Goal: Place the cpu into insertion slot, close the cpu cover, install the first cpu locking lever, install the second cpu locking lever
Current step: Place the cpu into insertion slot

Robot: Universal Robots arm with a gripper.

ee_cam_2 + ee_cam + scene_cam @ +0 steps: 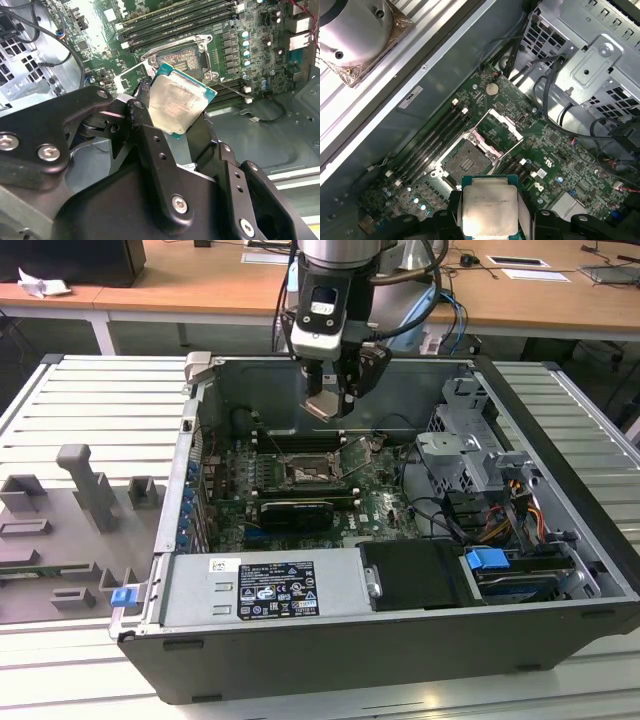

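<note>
Exterior view: an open computer case [300,655] lies on a slatted grey table [90,400], wooden desks [200,285] behind. Fingers of the gripper [332,402] clamp the cpu [320,403], held above the uncovered insertion slot [303,475].

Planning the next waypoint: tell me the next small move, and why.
Probably bring the chip down over the socket, keeping it level. The fingers grip the chip above the board, the socket looks empty, and its cover stands open, so nothing visible blocks the way down.
</note>
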